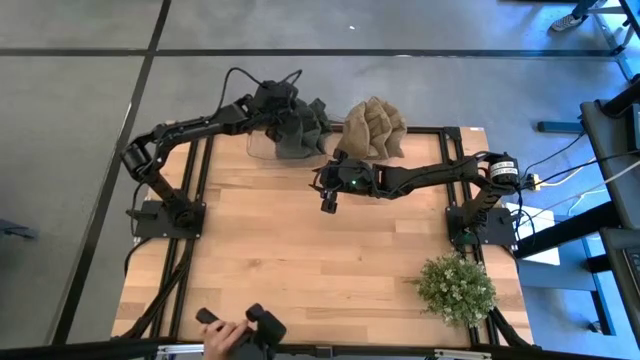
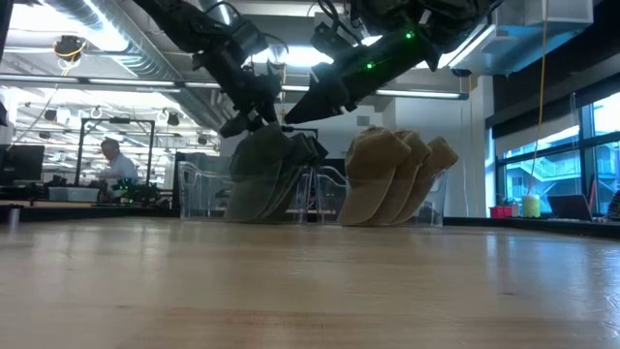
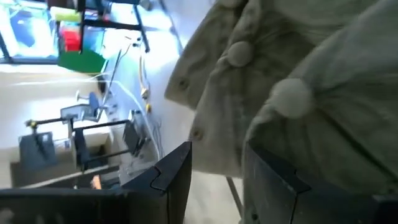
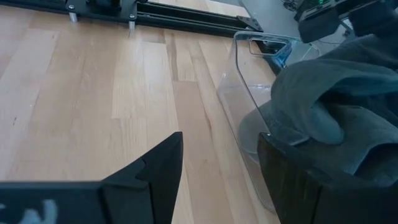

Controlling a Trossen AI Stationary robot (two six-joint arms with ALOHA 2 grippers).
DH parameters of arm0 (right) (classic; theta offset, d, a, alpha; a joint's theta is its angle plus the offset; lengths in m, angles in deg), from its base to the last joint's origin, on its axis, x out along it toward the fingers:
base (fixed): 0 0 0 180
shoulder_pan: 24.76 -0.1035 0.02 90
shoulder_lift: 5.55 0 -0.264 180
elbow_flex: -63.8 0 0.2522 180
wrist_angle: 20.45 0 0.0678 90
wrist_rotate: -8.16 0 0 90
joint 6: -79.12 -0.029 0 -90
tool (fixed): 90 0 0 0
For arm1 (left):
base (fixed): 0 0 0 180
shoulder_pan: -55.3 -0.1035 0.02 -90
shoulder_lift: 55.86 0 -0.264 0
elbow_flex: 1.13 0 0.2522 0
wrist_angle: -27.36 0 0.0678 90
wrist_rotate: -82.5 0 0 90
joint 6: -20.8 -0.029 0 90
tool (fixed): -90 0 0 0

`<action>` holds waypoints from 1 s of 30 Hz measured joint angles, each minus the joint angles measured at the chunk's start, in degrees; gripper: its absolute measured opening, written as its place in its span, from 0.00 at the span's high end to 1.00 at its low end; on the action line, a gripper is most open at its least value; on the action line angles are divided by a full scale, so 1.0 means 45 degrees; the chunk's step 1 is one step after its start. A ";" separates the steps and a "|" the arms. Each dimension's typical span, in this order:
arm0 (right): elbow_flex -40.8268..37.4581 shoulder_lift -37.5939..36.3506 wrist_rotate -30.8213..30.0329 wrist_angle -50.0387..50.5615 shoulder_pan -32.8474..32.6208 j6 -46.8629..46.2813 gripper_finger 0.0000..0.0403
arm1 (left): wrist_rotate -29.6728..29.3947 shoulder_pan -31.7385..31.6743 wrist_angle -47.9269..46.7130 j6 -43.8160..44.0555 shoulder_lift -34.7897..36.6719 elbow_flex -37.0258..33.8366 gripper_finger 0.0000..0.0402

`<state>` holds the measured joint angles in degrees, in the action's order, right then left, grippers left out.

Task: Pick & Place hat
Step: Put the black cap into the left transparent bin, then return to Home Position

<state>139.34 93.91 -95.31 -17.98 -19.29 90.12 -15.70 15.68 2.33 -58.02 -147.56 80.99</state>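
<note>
dark grey-green fabric caps (image 1: 297, 130): stacked upright, button-topped | left gripper (image 3: 214, 177): fingers spread over them | right gripper (image 4: 219, 171): fingers spread

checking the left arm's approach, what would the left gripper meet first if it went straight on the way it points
Most likely the grey hats: they fill the left wrist view just beyond the open jaws of the left gripper. How near they are is unclear.

the table (image 1: 300, 250) is pale wood in long plank strips, edged by a black frame (image 1: 200, 180). one stack of hats (image 1: 298, 128) is dark grey-green and the other stack (image 1: 375, 127) is tan; both arms are black, and the right arm (image 1: 420, 178) shows a small green light. a green leafy plant (image 1: 456, 288) sits at the table's corner, and a clear plastic stand (image 4: 249, 118) is colourless.
</note>
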 joint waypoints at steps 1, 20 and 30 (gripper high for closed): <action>0.0000 0.0000 0.0000 0.0000 0.0000 0.0000 0.49 | -0.0111 -0.0030 0.0070 0.0023 0.0026 0.0000 0.64; -0.0268 -0.1990 0.0001 0.2417 -0.0412 -0.0857 0.49 | 0.3966 -0.1013 -0.0774 0.8445 0.3046 0.0015 0.64; -0.4560 -0.6669 0.0243 0.2669 -0.1548 -0.2640 0.49 | 1.3943 -0.0119 -0.2103 1.1982 0.6908 -0.3458 0.64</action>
<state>118.82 63.90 -94.22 -5.97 -26.25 78.24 47.05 15.14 -7.13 -4.10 -116.47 65.43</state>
